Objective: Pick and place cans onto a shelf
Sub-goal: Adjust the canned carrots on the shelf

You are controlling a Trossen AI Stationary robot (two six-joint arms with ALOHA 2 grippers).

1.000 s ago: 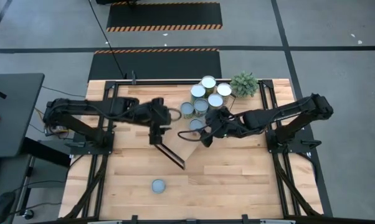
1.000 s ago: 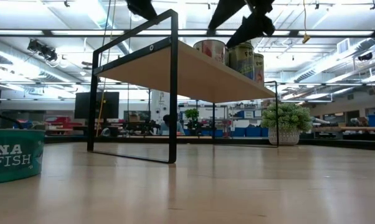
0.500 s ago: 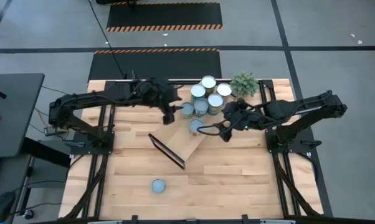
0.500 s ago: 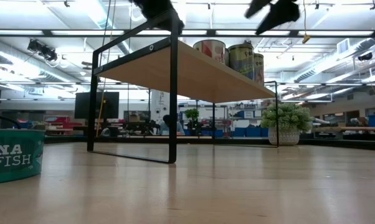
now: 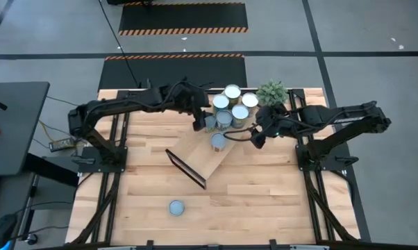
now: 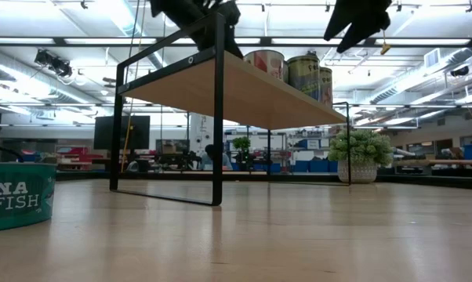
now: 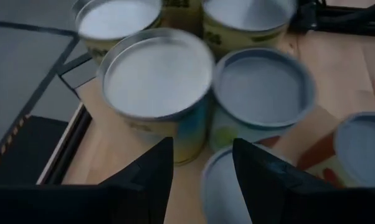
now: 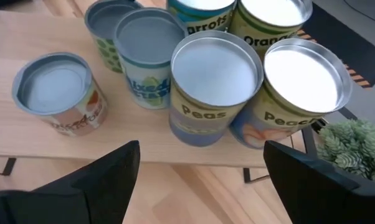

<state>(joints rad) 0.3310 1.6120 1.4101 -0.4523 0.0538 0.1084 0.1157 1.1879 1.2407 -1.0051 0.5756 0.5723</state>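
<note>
**Both grippers empty above the shelved cans**

On the slatted wooden table (image 5: 264, 201), the long light-wood shelf (image 5: 202, 158) carries clustered short metallic cans (image 5: 226, 111). One white-topped can (image 5: 176, 207) sits apart. Left gripper (image 5: 197, 125) narrowly parted; right gripper (image 5: 254, 137) spread wide.

The shelf (image 5: 198, 154) stands slantwise at the middle of the table (image 5: 278, 201), its far end carrying a cluster of cans (image 5: 228, 109) near the table's far edge. A potted plant (image 5: 272, 93) sits just right of them. One lone can (image 5: 176, 207) lies near the front edge.
</note>
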